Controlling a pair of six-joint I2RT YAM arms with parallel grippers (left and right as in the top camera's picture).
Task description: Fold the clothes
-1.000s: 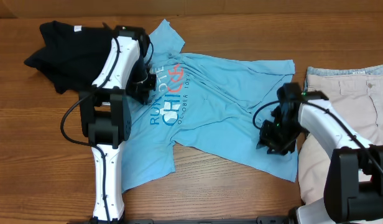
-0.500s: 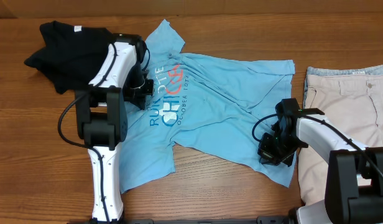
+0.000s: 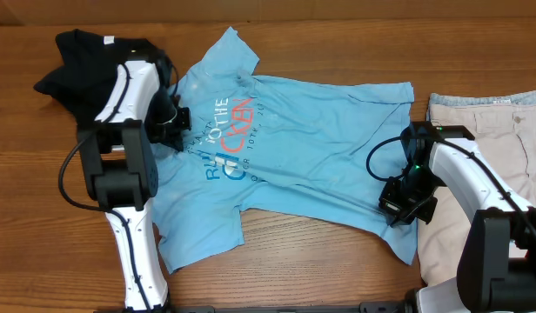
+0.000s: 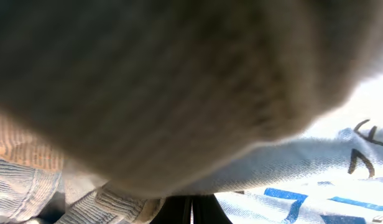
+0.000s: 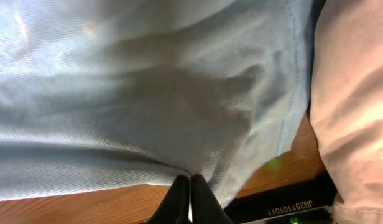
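Light blue cloth takes up the middle of the scene. We see the light blue short-sleeved cotton T-shirt (image 3: 294, 148) lying spread out, print side up, on the brown wooden table (image 3: 320, 265). Its white, red and dark-blue lettering sits toward the left part of the chest. One sleeve points to the far edge and the other lies toward the near edge, with the hem on the right. Long creases run across the fabric.

At the shirt's left end we find the left gripper (image 3: 175, 130) pressed down into the cloth. In its wrist view the dark fingertips (image 4: 177, 216) stand together at the bottom of the frame. Shirt fabric is bunched right over them, so we read the jaws as clamped on the T-shirt.

At the near right part of the hem, the right gripper (image 3: 405, 205) sits on the shirt's edge. Its wrist view shows the fabric drawn into folds that meet at the closed fingertips (image 5: 179, 198), so these jaws too are pinched on the T-shirt.

Just beyond the left arm, a crumpled black garment (image 3: 81, 65) lies at the far left corner, touching the shirt's edge. On the right side, a pair of flat beige shorts (image 3: 503, 148) lies just beside the hem.
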